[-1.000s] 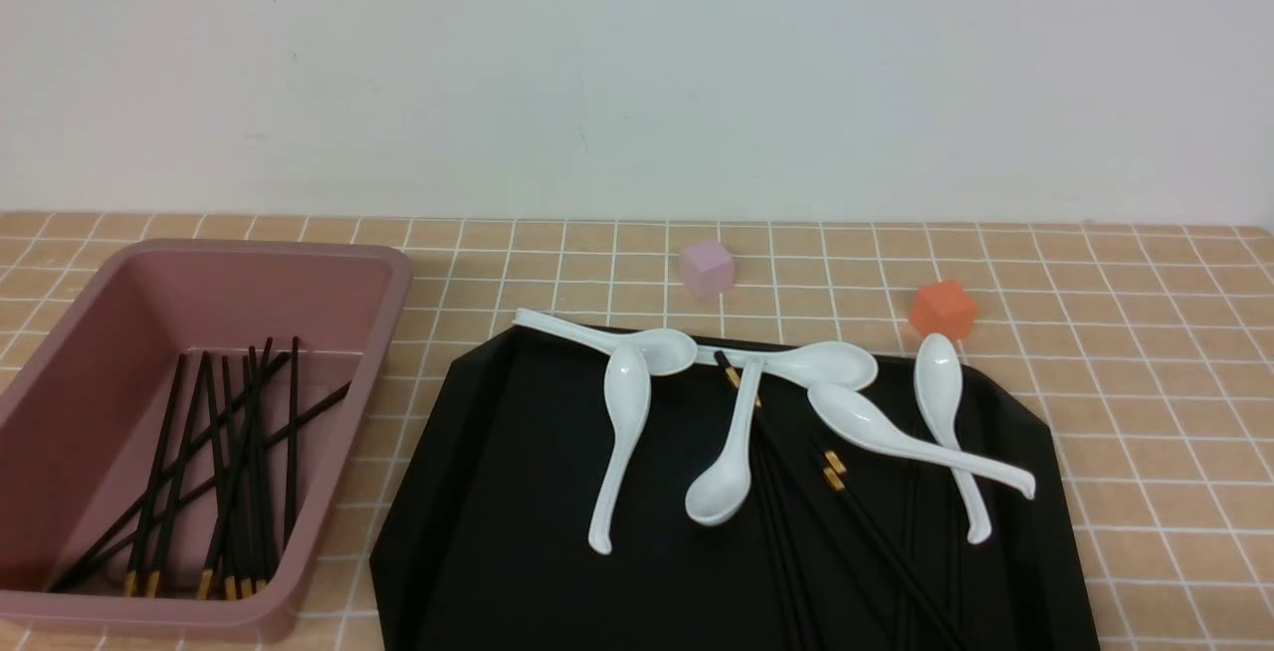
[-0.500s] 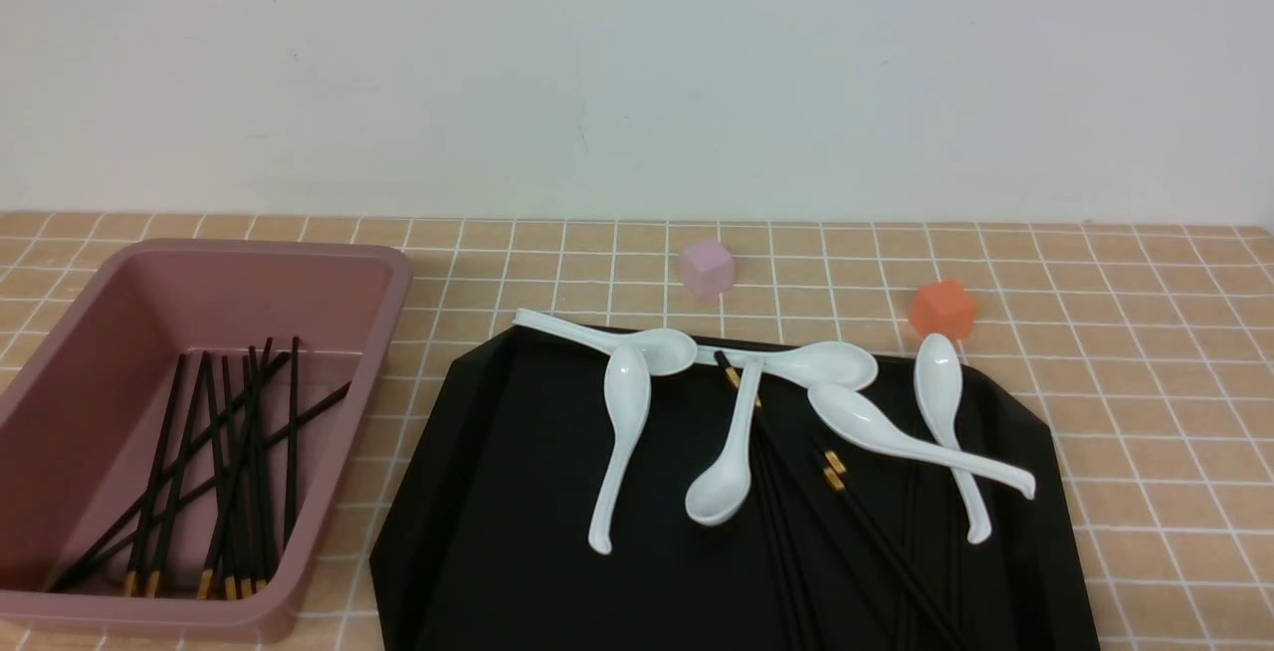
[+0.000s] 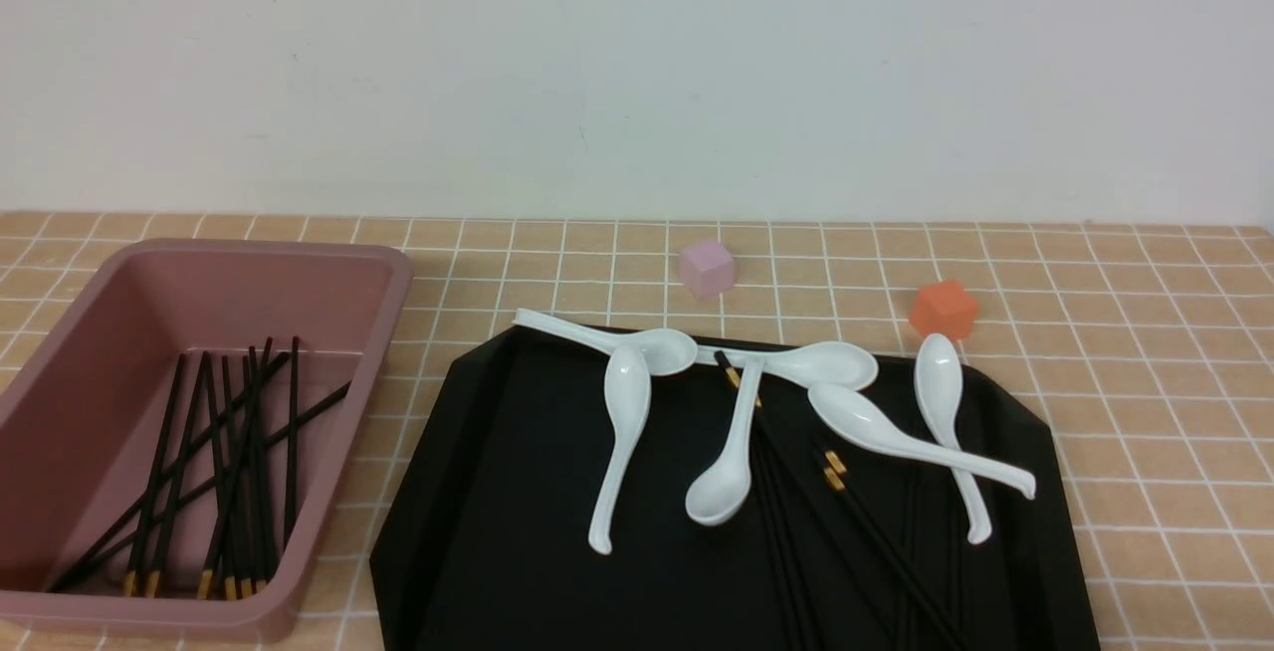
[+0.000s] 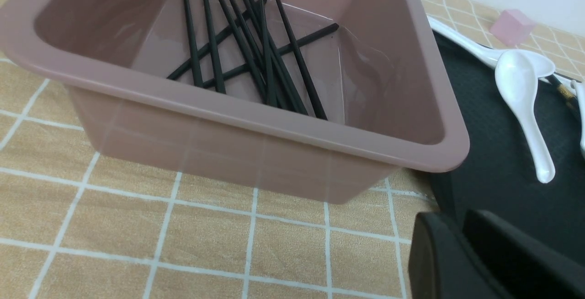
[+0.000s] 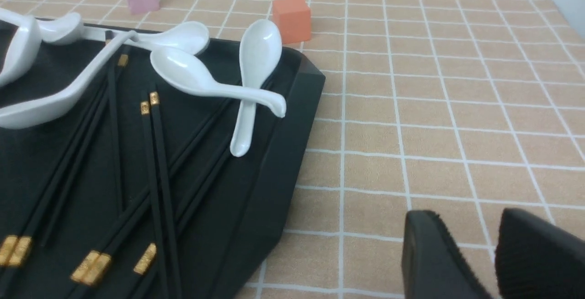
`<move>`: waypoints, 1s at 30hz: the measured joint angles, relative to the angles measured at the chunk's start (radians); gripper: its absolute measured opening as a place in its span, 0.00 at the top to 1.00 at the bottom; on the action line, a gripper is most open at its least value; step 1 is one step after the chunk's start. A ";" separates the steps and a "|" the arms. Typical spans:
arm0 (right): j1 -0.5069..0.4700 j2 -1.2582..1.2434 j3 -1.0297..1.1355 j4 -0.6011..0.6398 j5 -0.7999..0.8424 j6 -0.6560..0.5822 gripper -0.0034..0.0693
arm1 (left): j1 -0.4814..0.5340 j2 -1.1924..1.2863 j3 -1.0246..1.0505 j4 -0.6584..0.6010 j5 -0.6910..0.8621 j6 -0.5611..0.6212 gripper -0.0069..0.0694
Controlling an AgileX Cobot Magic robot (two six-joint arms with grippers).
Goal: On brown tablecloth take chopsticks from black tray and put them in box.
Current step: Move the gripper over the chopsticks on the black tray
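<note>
Chopsticks [image 3: 881, 542] in tray beyond left claw [image 4: 450, 230]: likely light, stiff, slippery; pinch mid-shaft. Left claw's fingers narrowly parted, empty; right claw [image 5: 470, 235] spread, empty.

1 box [image 3: 338, 492], 1 tray [image 3: 537, 551], 6 spoons [image 3: 627, 402], 2 cubes [image 3: 708, 269]; chopsticks [image 3: 891, 551] too overlapped to count.

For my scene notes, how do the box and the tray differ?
The box is dusty pink, while the tray is black. The box has rounded corners; the tray's are cut off. The box holds only chopsticks, whereas the tray bears chopsticks and white spoons. Both sit on the tablecloth.
</note>
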 joint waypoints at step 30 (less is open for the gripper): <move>0.000 0.552 -0.549 0.444 0.343 -0.085 0.97 | 0.000 0.000 0.000 0.000 0.001 0.000 0.74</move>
